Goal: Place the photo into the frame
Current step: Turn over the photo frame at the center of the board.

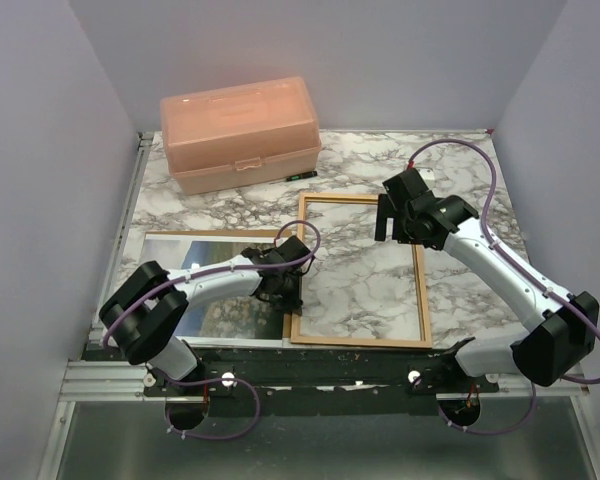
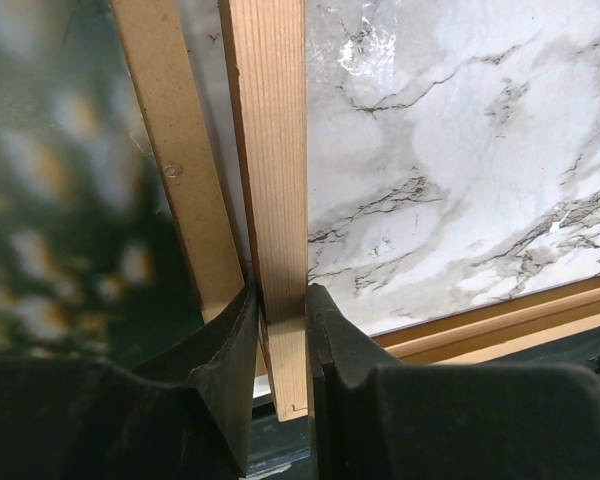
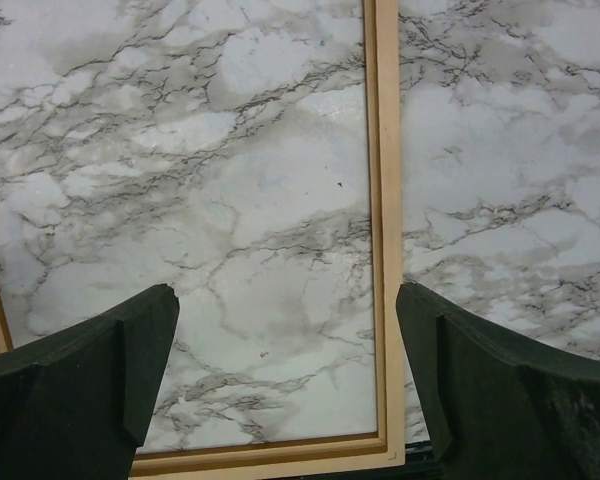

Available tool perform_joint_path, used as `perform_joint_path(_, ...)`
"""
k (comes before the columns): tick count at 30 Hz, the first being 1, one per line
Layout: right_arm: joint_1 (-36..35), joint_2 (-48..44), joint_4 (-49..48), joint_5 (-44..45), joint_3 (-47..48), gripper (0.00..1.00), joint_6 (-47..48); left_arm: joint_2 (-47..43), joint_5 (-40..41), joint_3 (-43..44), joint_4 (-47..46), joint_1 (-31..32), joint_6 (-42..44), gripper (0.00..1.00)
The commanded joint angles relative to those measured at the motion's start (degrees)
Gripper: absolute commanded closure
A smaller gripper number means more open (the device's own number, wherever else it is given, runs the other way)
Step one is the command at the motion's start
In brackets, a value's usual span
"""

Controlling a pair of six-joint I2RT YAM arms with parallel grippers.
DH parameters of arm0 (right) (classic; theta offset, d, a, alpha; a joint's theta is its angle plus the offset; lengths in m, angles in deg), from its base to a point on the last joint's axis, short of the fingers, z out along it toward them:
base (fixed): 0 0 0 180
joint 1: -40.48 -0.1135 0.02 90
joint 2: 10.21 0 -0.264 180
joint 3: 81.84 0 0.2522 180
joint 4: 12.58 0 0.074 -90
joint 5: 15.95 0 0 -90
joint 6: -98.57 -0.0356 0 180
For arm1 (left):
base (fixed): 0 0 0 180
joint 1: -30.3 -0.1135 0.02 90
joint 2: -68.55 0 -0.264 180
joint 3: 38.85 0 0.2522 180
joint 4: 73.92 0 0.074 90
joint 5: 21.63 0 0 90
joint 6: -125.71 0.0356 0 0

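The left gripper [image 2: 280,325], jaws pinching the frame [image 2: 270,150] by its left rail, should probably shift it slowly, level, clear of the photo [image 1: 185,252]. The right gripper [image 3: 285,300] jaws gape wide, empty.

- The frame [image 1: 360,343], a thin orange-brown wooden rectangle, is laid on the table [image 1: 460,170] right of centre, its left rail pinched near the near corner by the left gripper [image 2: 280,300].
- The photo [image 1: 225,315], printed side up with sky and meadow shown, is laid flat just left of the frame.
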Motion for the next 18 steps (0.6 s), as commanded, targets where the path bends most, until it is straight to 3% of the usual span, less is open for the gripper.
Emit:
perform_joint_path(1, -0.1, -1.5, -0.9, -3.4, -0.2, 0.00, -1.1, 1.5, -2.3, 2.3, -1.1, 0.6, -1.7, 1.00)
perform_joint_path(10, -0.1, -3.2, -2.9, -8.9, -3.9, 0.00, -2.5, 6.2, -2.7, 9.8, 1.1, 4.0, -4.1, 1.00)
perform_joint_path(12, -0.1, -3.2, -3.4, -10.2, -4.6, 0.00, -3.0, 6.8, -2.7, 10.7, 1.4, 4.9, -4.2, 0.95)
perform_joint_path(15, -0.1, -2.8, -3.5, -12.5, -4.9, 0.00, -3.9, 6.7, -3.5, 10.8, 0.5, 5.3, -4.2, 0.77)
perform_joint_path(18, -0.1, -3.2, -5.1, -15.0, -6.6, 0.00, -3.7, 4.8, -4.7, 9.3, -1.5, 5.3, -4.1, 0.47)
